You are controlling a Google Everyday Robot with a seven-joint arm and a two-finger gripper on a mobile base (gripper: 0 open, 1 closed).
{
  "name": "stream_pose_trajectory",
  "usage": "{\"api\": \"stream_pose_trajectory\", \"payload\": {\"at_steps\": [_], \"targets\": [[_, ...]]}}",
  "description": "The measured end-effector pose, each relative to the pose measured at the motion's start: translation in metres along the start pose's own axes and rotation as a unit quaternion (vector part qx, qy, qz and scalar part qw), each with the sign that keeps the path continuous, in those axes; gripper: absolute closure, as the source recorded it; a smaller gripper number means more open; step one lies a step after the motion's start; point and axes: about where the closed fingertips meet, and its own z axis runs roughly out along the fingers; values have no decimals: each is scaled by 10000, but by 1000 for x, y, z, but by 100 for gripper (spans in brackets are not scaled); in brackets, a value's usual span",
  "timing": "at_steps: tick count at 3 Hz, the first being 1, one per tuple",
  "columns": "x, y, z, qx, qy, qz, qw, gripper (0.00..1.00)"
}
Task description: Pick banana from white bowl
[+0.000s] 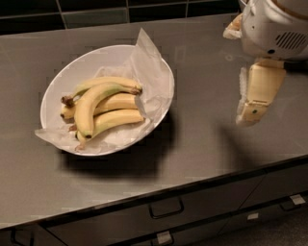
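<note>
We saw the robot's cream-coloured two-finger gripper [250, 115] hanging below its white rounded wrist housing [274, 29] over the right part of the dull grey-brown counter [202, 153], nearer the right edge than the middle. It was well apart from the fruit and held nothing. It was open.

The long, strongly curved yellow banana [94, 98], tinged green toward its brown stem and dark at its tip, lay in the wide shallow white bowl [53, 89] on the left half of the counter, between the back and front edges. It rested on top of the other, straighter yellow bananas [120, 117], arching across them with its stem pointing toward the counter's right side and its tip toward the front edge. The crinkled white paper lining [151, 65] stood up above the bowl's right rim and spilled over its front-left rim onto the counter.

A dark tiled wall [96, 14] ran along the back edge. Dark drawer fronts with metal handles [166, 209] sat below the front edge.
</note>
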Motion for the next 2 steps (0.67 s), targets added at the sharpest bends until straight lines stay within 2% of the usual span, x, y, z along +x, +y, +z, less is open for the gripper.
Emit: {"api": "stream_pose_trajectory", "payload": {"at_steps": [1, 2], "targets": [[-42, 1, -16, 155, -91, -579, 9982, 0], [-46, 1, -22, 256, -120, -602, 9978, 0]]}}
